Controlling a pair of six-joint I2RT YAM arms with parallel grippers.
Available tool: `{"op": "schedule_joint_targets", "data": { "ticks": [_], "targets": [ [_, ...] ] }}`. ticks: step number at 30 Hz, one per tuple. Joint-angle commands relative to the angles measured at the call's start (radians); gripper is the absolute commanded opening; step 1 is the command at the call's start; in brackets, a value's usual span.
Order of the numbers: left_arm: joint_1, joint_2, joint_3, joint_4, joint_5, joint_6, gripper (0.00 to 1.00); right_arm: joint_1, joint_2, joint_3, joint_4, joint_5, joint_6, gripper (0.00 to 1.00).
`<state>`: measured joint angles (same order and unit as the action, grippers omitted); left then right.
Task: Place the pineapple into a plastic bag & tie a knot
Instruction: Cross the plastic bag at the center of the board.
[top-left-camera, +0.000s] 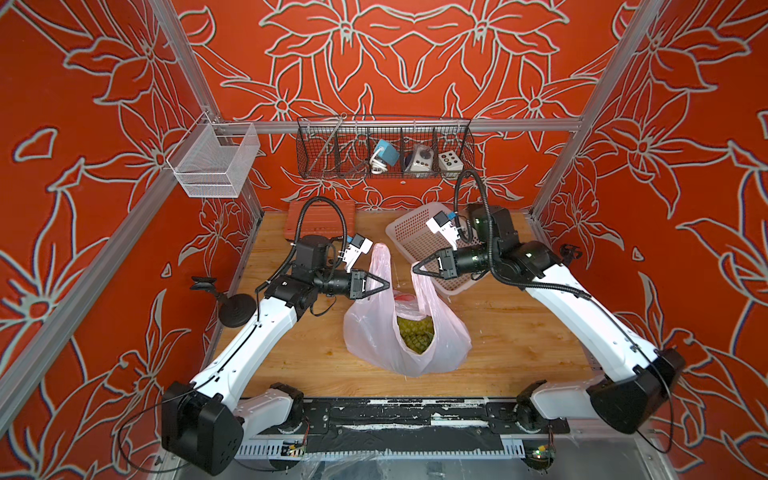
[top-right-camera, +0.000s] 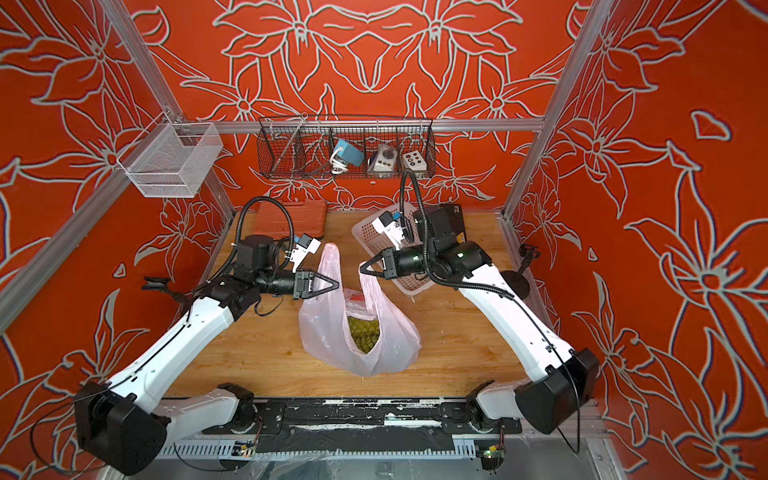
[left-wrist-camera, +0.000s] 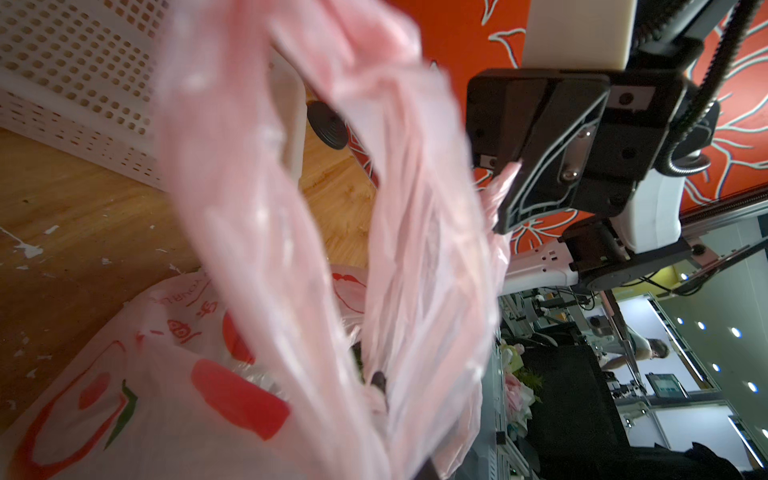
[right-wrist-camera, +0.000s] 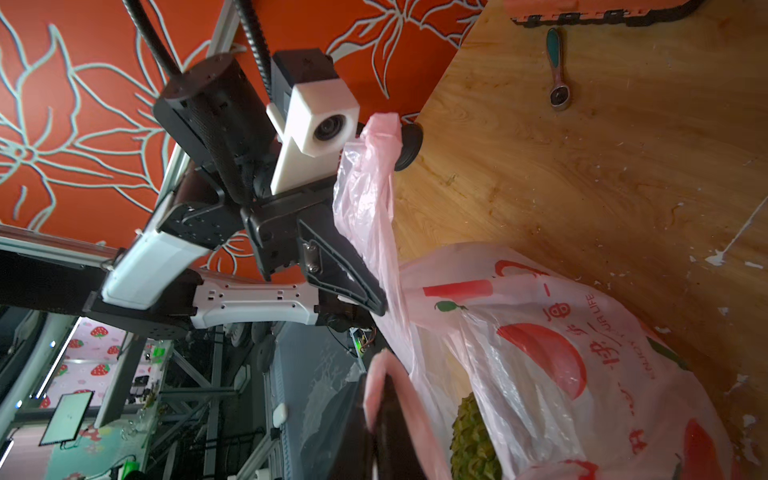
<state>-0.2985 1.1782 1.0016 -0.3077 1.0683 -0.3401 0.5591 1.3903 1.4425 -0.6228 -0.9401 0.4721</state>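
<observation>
The pale-pink plastic bag (top-left-camera: 374, 332) (top-right-camera: 324, 332) sits mid-table with its mouth open. The green pineapple (top-left-camera: 415, 332) (top-right-camera: 364, 334) (right-wrist-camera: 473, 440) lies inside it. My left gripper (top-left-camera: 386, 286) (top-right-camera: 336, 286) (left-wrist-camera: 378, 382) is shut on the left handle (top-left-camera: 382, 255), whose loop stands up above the jaws. My right gripper (top-left-camera: 414, 268) (top-right-camera: 362, 269) (right-wrist-camera: 382, 399) is shut on the right handle (top-left-camera: 424, 291), pulled up taut. The two handles are held apart above the bag; no knot is in view.
A white perforated basket (top-left-camera: 419, 245) lies under the right arm at the back. An orange tray (top-left-camera: 320, 220) rests against the back wall. A small teal-handled tool (right-wrist-camera: 555, 70) lies on the wood. A wire shelf (top-left-camera: 382, 149) hangs on the wall.
</observation>
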Motion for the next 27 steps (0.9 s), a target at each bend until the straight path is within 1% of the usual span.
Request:
{"op": "schedule_joint_targets", "data": {
  "ticks": [1, 6, 9, 11, 14, 18, 22, 27],
  "targets": [
    [-0.023, 0.023, 0.045, -0.035, 0.062, 0.047, 0.00, 0.018, 0.050, 0.084, -0.034, -0.016, -0.113, 0.00],
    [-0.029, 0.033, 0.064, -0.001, 0.040, 0.034, 0.00, 0.024, 0.119, 0.261, -0.054, 0.004, -0.125, 0.00],
    [-0.030, -0.001, 0.072, 0.009, 0.003, 0.052, 0.00, 0.030, 0.153, 0.381, -0.075, 0.003, -0.138, 0.00],
    [-0.029, -0.030, 0.081, -0.003, -0.035, 0.078, 0.00, 0.034, 0.154, 0.406, -0.067, 0.005, -0.155, 0.00],
    [-0.029, -0.055, 0.088, -0.026, -0.069, 0.110, 0.00, 0.034, 0.151, 0.374, -0.049, 0.019, -0.167, 0.00],
    [-0.030, -0.056, 0.070, -0.047, -0.061, 0.107, 0.00, 0.035, 0.155, 0.281, -0.019, 0.023, -0.158, 0.00],
    [-0.029, -0.074, 0.040, -0.019, -0.061, 0.096, 0.00, 0.034, 0.152, 0.246, -0.021, 0.031, -0.161, 0.00],
    [-0.030, -0.042, 0.100, -0.117, -0.034, 0.142, 0.00, 0.034, 0.125, 0.210, -0.043, 0.052, -0.203, 0.00]
  ]
}}
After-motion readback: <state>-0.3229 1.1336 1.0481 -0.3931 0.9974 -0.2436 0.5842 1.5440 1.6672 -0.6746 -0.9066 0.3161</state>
